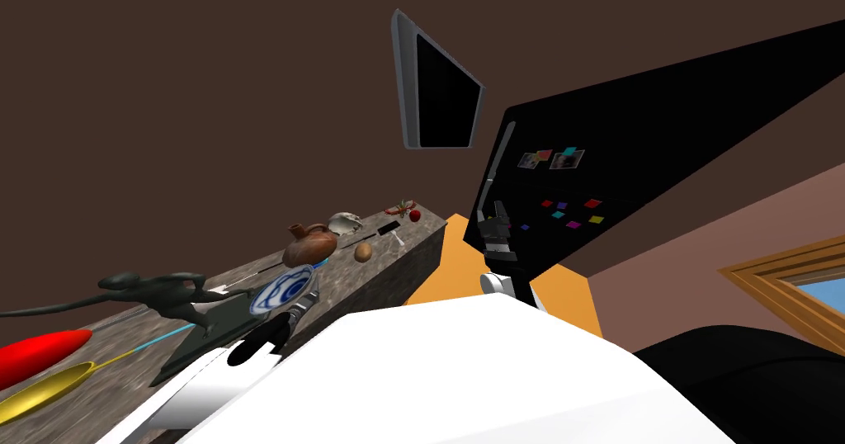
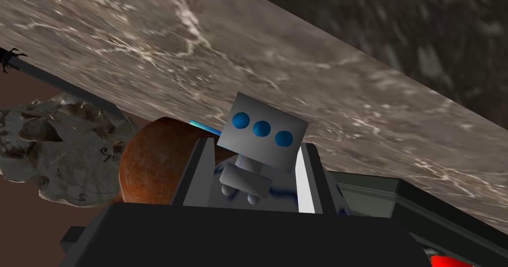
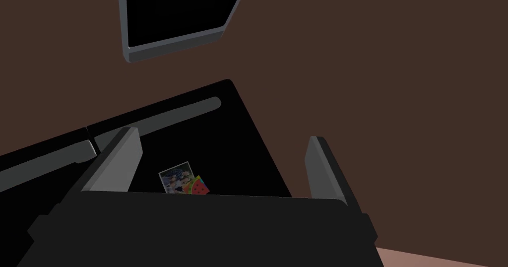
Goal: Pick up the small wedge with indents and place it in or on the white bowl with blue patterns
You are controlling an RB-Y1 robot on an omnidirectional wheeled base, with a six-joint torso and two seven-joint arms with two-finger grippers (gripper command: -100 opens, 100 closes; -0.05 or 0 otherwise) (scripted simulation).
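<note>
The small wedge [image 2: 263, 130] is a grey block with three blue round indents. It sits between the fingers of my left gripper [image 2: 255, 147], which press its sides. A white surface with blue strokes, the bowl [image 2: 283, 194], lies just behind the wedge at the gripper's base. In the head view the white bowl with blue patterns [image 1: 280, 290] stands near the counter's front edge, and my left gripper [image 1: 304, 303] is at its rim. My right gripper [image 1: 498, 224] is raised before a black fridge, and its fingers stand wide apart with nothing between them [image 3: 221, 165].
On the marbled counter [image 1: 396, 253] a brown round jug [image 1: 309, 247] stands just behind the bowl. A pale skull-like object [image 1: 345, 222] and a potato [image 1: 362, 252] lie farther along. A dark lizard figure [image 1: 165, 292], a red object [image 1: 37, 355] and a yellow spoon [image 1: 41, 389] lie to the left.
</note>
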